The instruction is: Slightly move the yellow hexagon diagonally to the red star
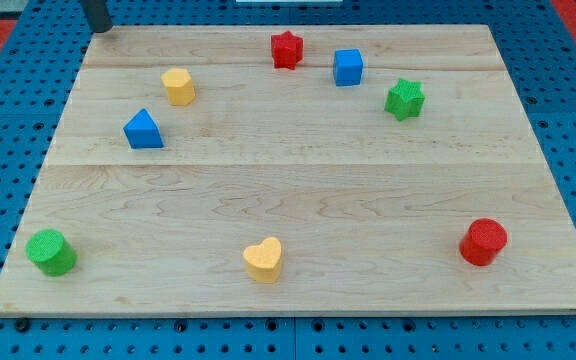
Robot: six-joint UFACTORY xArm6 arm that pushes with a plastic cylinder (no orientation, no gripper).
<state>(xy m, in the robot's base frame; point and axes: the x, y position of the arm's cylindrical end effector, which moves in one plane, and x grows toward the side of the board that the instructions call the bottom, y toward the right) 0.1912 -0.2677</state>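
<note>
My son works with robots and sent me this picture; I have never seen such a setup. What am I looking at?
One camera looks down on a wooden board. The dark rod at the view's top left is the robot arm; its lower end, my tip, pushes blocks and holds nothing. It sits up and left of the yellow hexagon, not touching it. Also there: a red star, blue cube, green star, blue triangle, green cylinder, yellow heart and red cylinder.

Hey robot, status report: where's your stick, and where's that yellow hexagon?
My tip at view's top-left corner, touching nothing. Yellow hexagon unmoved, red star up-right. Path between clear.
</note>
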